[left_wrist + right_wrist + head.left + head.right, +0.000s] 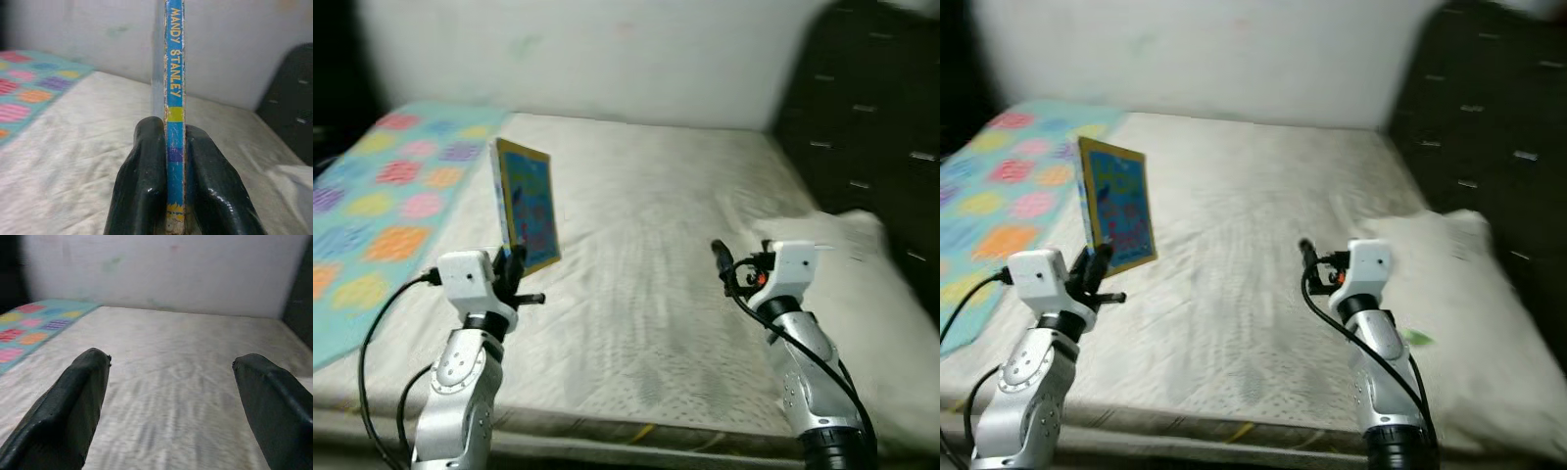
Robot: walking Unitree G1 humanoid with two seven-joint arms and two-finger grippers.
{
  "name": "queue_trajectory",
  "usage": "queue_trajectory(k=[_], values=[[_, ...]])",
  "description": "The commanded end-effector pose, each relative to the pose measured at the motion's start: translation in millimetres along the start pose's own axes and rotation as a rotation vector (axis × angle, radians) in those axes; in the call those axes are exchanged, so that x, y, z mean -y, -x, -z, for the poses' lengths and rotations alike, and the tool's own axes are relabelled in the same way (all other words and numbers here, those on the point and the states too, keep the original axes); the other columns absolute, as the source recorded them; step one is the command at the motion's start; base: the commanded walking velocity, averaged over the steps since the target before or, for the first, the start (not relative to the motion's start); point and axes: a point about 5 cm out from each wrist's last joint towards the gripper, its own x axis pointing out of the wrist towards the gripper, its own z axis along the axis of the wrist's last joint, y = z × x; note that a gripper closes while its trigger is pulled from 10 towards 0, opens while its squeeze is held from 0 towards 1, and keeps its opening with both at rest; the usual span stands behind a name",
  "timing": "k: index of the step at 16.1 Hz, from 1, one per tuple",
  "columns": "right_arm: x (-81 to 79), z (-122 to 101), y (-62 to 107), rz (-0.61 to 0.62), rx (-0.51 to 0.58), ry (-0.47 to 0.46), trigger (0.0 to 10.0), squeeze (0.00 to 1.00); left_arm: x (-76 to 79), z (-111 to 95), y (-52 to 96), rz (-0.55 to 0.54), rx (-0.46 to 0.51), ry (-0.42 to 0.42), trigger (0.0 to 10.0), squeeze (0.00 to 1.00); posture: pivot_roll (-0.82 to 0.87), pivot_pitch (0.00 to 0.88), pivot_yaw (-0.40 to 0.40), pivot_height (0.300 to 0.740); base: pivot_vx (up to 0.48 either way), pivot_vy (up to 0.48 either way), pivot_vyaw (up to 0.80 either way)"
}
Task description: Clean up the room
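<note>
The left gripper [173,186] clamped a book [527,204] upright above the mattress [656,255], beside the blanket [382,196]. The right gripper [171,382] hovered over the mattress, jaws wide apart, empty.

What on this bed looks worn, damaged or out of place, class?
The book clamped upright in the left pincer has a scuffed, chipped spine. The patterned blanket covers just one side of the mattress.
</note>
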Motion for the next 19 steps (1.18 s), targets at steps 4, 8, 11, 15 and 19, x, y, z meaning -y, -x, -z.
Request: queue_trajectory(k=[4, 8, 11, 15, 19], values=[[2.5, -4.9, -0.7, 0.001, 0.014, 0.013, 10.0, 0.0, 6.9, -9.0, -3.4, 0.028, 0.045, 0.003, 10.0, 0.0, -0.01, 0.002, -0.046, 0.74, 0.0, -0.283, 0.0], [2.9, -5.2, 0.2, 0.002, 0.016, 0.02, 10.0, 0.0, 7.3, -9.2, -3.1, 0.032, 0.047, 0.005, 10.0, 0.0, -0.01, 0.002, -0.046, 0.74, 0.0, -0.321, 0.0], [3.1, -5.4, 0.0, 0.002, 0.016, 0.022, 10.0, 0.0, 7.8, -9.4, -3.7, 0.033, 0.046, 0.006, 10.0, 0.0, -0.01, 0.003, -0.046, 0.74, 0.0, -0.335, 0.0], [3.4, -5.6, 0.3, 0.0, 0.016, 0.026, 10.0, 0.0, 8.3, -9.5, -3.7, 0.037, 0.047, 0.004, 10.0, 0.0, -0.01, 0.003, -0.046, 0.74, 0.0, -0.333, 0.0], [2.9, -5.6, -0.4, -0.002, 0.018, 0.027, 10.0, 0.0, 9.0, -11.1, -4.3, 0.042, 0.061, 0.006, 10.0, 0.0, -0.01, 0.0, -0.045, 0.74, 0.0, -0.156, 0.0]])
